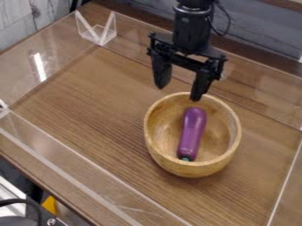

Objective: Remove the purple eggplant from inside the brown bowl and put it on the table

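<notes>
The purple eggplant (190,132) lies lengthwise inside the brown bowl (160,139), its teal stem tip toward the near rim. The bowl stands on the table (88,101) right of centre. My gripper (179,87) hangs open just above the bowl's far rim, its black fingers (158,76) pointing down and spread, with nothing between them. It is apart from the eggplant, a little behind and above it.
Clear acrylic walls (48,53) run around the tabletop. A small clear acrylic stand (97,29) sits at the back left corner. Bare wood stretches left of the bowl.
</notes>
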